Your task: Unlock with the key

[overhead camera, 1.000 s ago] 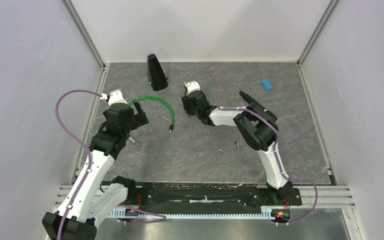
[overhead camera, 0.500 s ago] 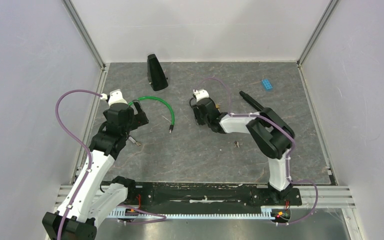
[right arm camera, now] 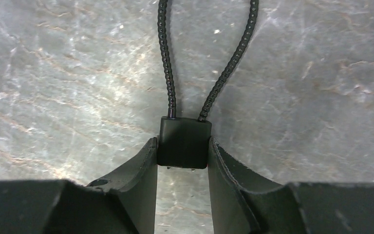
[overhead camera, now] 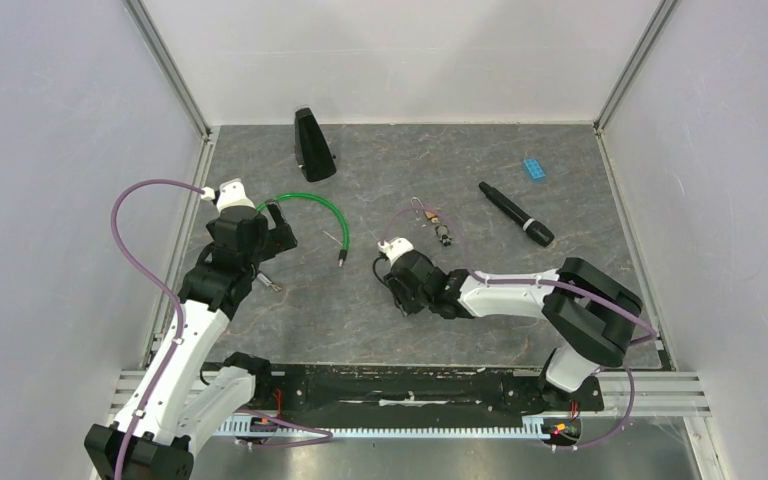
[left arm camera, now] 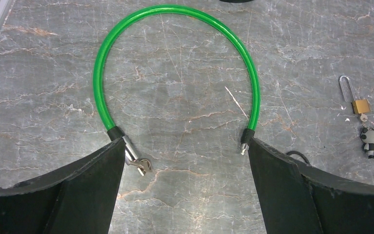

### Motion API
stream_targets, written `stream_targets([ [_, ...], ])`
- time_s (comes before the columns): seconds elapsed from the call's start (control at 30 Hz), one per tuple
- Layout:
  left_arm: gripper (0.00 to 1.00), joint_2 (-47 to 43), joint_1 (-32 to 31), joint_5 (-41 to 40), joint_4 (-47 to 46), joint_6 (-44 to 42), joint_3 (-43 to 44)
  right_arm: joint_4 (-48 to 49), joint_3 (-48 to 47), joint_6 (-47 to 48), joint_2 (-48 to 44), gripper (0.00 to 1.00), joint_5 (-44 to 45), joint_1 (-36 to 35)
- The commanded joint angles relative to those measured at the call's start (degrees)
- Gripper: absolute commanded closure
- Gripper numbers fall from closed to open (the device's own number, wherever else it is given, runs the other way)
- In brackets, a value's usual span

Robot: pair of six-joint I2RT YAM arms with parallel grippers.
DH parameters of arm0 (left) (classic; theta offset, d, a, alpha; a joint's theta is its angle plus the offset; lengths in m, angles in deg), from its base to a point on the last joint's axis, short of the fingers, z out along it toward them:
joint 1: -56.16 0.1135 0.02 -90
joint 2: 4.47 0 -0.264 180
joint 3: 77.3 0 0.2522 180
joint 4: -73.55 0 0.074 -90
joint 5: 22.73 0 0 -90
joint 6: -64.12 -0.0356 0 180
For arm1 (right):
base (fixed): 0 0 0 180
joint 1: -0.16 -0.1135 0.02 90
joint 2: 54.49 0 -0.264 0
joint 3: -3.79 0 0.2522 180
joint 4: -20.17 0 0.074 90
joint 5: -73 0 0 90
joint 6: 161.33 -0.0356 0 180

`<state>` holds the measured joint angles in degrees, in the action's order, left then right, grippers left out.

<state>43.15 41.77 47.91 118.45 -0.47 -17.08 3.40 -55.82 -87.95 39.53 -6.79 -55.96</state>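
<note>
Right gripper [right arm camera: 182,148] is clenching the black lock body [right arm camera: 183,136] by its sides, middle of the desk [overhead camera: 520,130], moving it across the top | left gripper [left arm camera: 185,148] is hanging released over green cable lock [left arm camera: 97,78] near the left edge, key [left arm camera: 141,165] sitting in its end | brass padlock [left arm camera: 361,106] lying farther back | grey stone-patterned top, white walls [overhead camera: 400,60] enclosing

Grey worktop [left arm camera: 185,195] veined white and rust (marble-like); bright green cable loop [left arm camera: 99,73]; brass-yellow padlock [left arm camera: 361,106]; matt black lock [right arm camera: 183,142]; blue brick [overhead camera: 534,168].
</note>
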Motion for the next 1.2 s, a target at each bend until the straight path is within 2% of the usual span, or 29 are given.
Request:
stream_targets([
  [0.0, 0.01, -0.33, -0.11, -0.26, -2.09, -1.94, -0.62, -3.80, -0.54, -4.86, 1.64, 0.82, 2.04, -1.84],
  [0.07, 0.01, -0.29, -0.11, -0.30, -2.02, -1.85, -0.71, -3.79, -2.02, -5.54, 2.44, 0.81, 3.28, -2.33],
  [0.23, 0.01, 0.18, -0.11, -0.75, -1.80, -1.85, -0.72, -5.80, -6.01, -4.76, 3.74, 0.50, 1.54, -2.59],
  [0.4, 0.01, 0.75, -0.11, -0.52, -1.78, -1.88, -0.75, -9.42, -5.83, -2.96, -0.81, 0.22, 3.76, -2.52],
  [0.47, 0.01, 1.05, -0.10, -0.26, -1.76, -1.85, -0.68, -11.33, -5.83, -1.74, -2.83, 0.15, 4.85, -2.11],
  [0.57, 0.01, 1.59, -0.11, -0.05, -1.78, -1.85, -0.67, -13.40, -4.30, -0.90, -6.39, 0.14, 5.49, 0.02],
  [0.73, 0.01, 2.28, -0.11, -0.33, -1.60, -2.03, -0.57, -15.42, 1.15, -0.69, -13.92, 0.19, 6.69, 6.95],
  [0.9, 0.01, 2.37, -0.11, -0.08, -1.60, -2.03, -0.58, -16.37, 6.66, 0.23, -19.91, 0.30, 7.06, 14.14],
  [1.17, 0.01, 2.66, -0.11, 0.45, -1.51, -2.03, -0.56, -13.62, 9.54, 1.10, -19.39, 0.45, 1.69, 21.44],
])
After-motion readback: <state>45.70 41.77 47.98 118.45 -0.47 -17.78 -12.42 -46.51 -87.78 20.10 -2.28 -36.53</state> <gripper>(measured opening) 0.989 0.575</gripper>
